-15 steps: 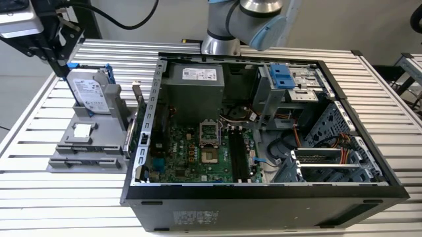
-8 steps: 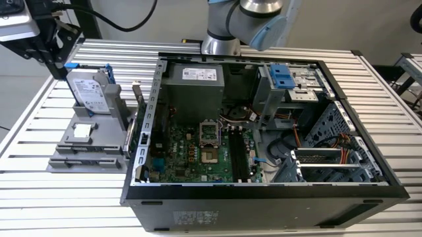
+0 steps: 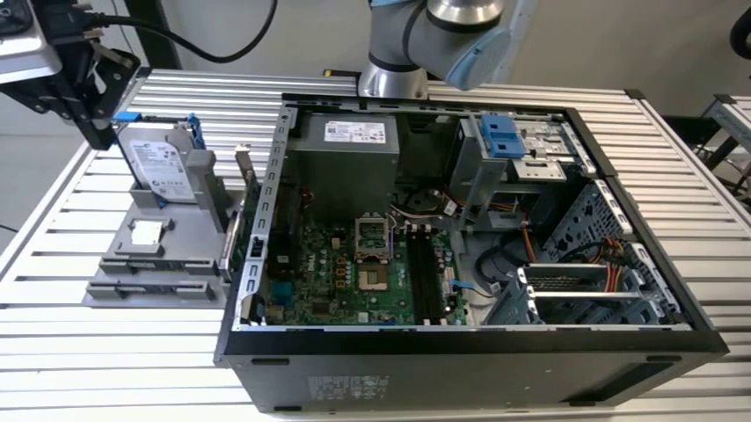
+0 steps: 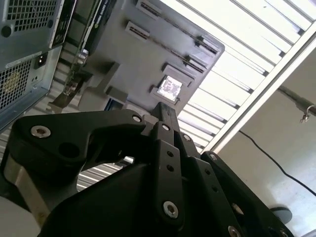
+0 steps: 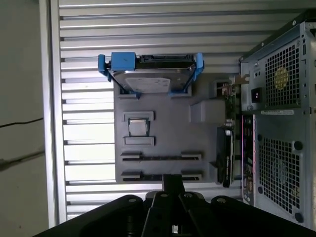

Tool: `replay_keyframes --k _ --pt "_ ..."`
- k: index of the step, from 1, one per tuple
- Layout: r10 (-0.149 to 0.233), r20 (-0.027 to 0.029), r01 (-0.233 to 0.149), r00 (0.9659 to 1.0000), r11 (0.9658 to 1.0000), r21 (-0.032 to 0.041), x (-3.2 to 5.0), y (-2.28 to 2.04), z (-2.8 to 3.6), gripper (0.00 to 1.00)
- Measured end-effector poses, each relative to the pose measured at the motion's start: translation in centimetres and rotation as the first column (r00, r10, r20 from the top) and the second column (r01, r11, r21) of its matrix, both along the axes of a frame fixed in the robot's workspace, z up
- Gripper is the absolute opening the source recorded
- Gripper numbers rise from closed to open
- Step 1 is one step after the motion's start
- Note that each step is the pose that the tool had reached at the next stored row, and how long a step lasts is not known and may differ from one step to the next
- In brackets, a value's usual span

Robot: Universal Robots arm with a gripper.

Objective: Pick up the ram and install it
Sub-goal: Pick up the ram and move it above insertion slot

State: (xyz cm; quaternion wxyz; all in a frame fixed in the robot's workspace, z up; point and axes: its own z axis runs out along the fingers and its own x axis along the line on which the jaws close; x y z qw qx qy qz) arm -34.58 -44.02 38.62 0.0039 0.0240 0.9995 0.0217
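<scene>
Beside the gray holder (image 5: pixel 168 123) on the table (image 5: pixel 84 74), the hand (image 5: pixel 173 179) is seen narrow and empty; the ram (image 5: pixel 161 158), apparently edge-on in its slot, could be knocked askew if approached unopened.

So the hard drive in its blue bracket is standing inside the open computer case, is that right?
Not quite. The hard drive in its blue bracket stands on the grey holder on the table beside the open computer case, not inside it. The exterior view shows this.
</scene>
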Motion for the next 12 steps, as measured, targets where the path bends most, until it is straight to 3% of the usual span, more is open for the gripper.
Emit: replay_keyframes --k 12 --pt "0.000 0.0001 0.000 1.0000 1.0000 0.0001 -0.07 -0.51 -0.04 0.00"
